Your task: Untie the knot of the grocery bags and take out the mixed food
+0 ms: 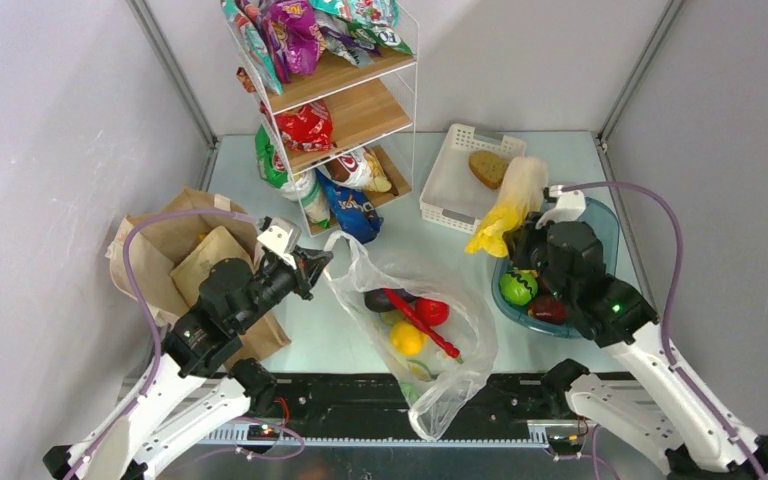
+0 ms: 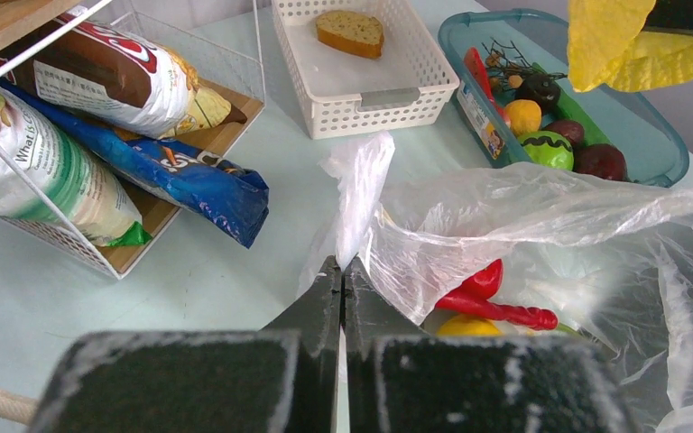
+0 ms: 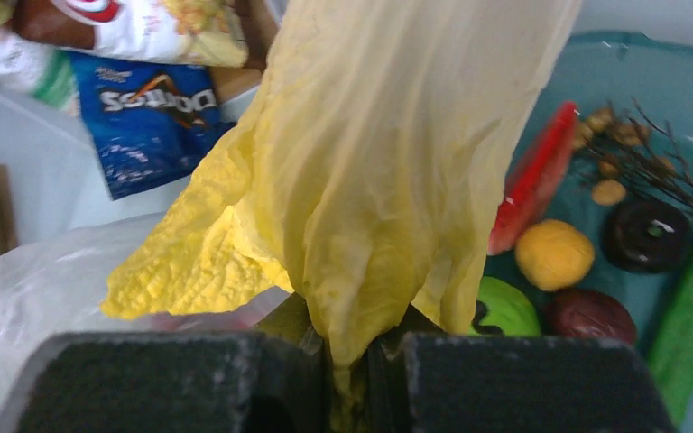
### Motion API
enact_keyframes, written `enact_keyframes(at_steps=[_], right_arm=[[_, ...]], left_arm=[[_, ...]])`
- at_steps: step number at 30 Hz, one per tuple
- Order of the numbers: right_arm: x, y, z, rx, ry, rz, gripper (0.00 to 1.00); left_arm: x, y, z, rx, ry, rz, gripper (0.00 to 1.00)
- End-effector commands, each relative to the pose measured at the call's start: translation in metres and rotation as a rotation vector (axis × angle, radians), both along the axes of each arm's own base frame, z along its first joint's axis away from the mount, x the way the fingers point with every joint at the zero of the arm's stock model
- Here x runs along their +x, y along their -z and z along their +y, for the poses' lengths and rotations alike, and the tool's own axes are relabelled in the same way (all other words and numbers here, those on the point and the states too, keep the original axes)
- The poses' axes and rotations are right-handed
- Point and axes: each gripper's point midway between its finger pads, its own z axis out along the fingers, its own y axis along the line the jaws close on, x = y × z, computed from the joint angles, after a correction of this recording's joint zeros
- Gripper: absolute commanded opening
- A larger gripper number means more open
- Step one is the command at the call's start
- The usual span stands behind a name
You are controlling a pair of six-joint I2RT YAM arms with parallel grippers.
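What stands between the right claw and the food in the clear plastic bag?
The right claw is shut on a yellow leaf above the blue tub, so it is not free. The tomato and chili lie inside the bag, its thin plastic wall facing the claw. Nothing else lies between.

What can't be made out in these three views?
Brown paper bag interior: top view, left arm covers it.
Blue tub, partly: right wrist view, yellow leafy vegetable hides it.
Top-shelf snack packets: top view, cut by upper edge.
Clear plastic bag bottom: top view, crumpled film blurs it.
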Motion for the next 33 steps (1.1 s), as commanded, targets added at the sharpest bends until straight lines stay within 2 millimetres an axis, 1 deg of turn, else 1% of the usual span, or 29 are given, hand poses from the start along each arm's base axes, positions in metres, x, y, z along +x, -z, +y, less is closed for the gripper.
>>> enact_keyframes(at_steps=[1,2,3,4,5,6,7,8,9,10,11,12,13,14,19,20,21,22,23,25,27,28,29,31,33], right_arm=[[0.010,0.006,-0.020,0.046,0.004,0.041,0.00],[0.012,0.011,-0.022,0.054,-0.001,0.057,0.00],[0.019,0.015,-0.039,0.058,0.060,0.066,0.00],[0.021,0.022,-0.044,0.063,0.070,0.086,0.00],[0.028,0.028,-0.063,0.063,0.139,0.104,0.00],[0.029,0.038,-0.067,0.072,0.140,0.137,0.00],[0.033,0.043,-0.084,0.073,0.197,0.148,0.00],[0.036,0.053,-0.089,0.077,0.208,0.176,0.00],[0.038,0.061,-0.108,0.076,0.268,0.193,0.00],[0.041,0.067,-0.114,0.080,0.277,0.210,0.00],[0.041,0.073,-0.129,0.078,0.318,0.223,0.00],[0.044,0.078,-0.131,0.089,0.311,0.237,0.00],[0.045,0.081,-0.141,0.096,0.338,0.239,0.00],[0.047,0.084,-0.146,0.114,0.342,0.249,0.00],[0.059,0.091,-0.156,0.114,0.366,0.249,0.00],[0.062,0.095,-0.157,0.113,0.365,0.262,0.00],[0.066,0.094,-0.154,0.115,0.345,0.253,0.00],[0.069,0.099,-0.152,0.119,0.331,0.269,0.00],[0.072,0.099,-0.150,0.119,0.311,0.265,0.00],[0.077,0.107,-0.149,0.104,0.303,0.280,0.00],[0.084,0.121,-0.148,0.092,0.292,0.315,0.00],[0.086,0.124,-0.146,0.089,0.275,0.322,0.00],[0.089,0.131,-0.141,0.107,0.246,0.340,0.00],[0.095,0.137,-0.135,0.146,0.209,0.357,0.00],[0.099,0.144,-0.135,0.154,0.217,0.372,0.00]], left_arm=[[0.000,-0.008,0.001,-0.018,-0.006,-0.020,0.00],[0.000,-0.008,0.000,-0.019,-0.004,-0.020,0.00],[0.000,-0.008,0.000,-0.020,-0.004,-0.021,0.00],[0.000,-0.009,0.000,-0.020,-0.004,-0.020,0.00],[0.000,-0.009,0.000,-0.021,-0.004,-0.021,0.00],[0.000,-0.008,0.000,-0.020,-0.003,-0.019,0.00],[0.000,-0.008,0.000,-0.019,-0.002,-0.017,0.00],[0.000,-0.008,0.000,-0.018,-0.002,-0.017,0.00],[0.000,-0.007,0.000,-0.018,-0.003,-0.017,0.00],[0.000,-0.007,0.000,-0.016,-0.003,-0.015,0.00],[0.000,-0.007,0.000,-0.016,-0.003,-0.015,0.00],[0.001,-0.006,0.000,-0.014,-0.004,-0.013,0.00],[0.001,-0.005,-0.001,-0.013,-0.004,-0.011,0.00],[0.001,-0.005,-0.001,-0.012,-0.003,-0.010,0.00],[0.001,-0.005,-0.002,-0.011,0.004,-0.007,0.00],[0.000,-0.005,-0.002,-0.011,0.006,-0.007,0.00],[0.000,-0.005,-0.003,-0.012,0.009,-0.007,0.00],[0.000,-0.005,-0.003,-0.012,0.010,-0.006,0.00],[0.000,-0.005,-0.003,-0.013,0.011,-0.006,0.00],[0.000,-0.004,-0.003,-0.011,0.011,-0.004,0.00],[0.000,-0.004,-0.004,-0.011,0.012,-0.004,0.00],[0.000,-0.005,-0.003,-0.012,0.012,-0.005,0.00],[0.000,-0.005,-0.003,-0.011,0.012,-0.005,0.00],[0.000,-0.005,-0.003,-0.011,0.012,-0.005,0.00],[0.000,-0.004,-0.003,-0.009,0.011,-0.005,0.00]])
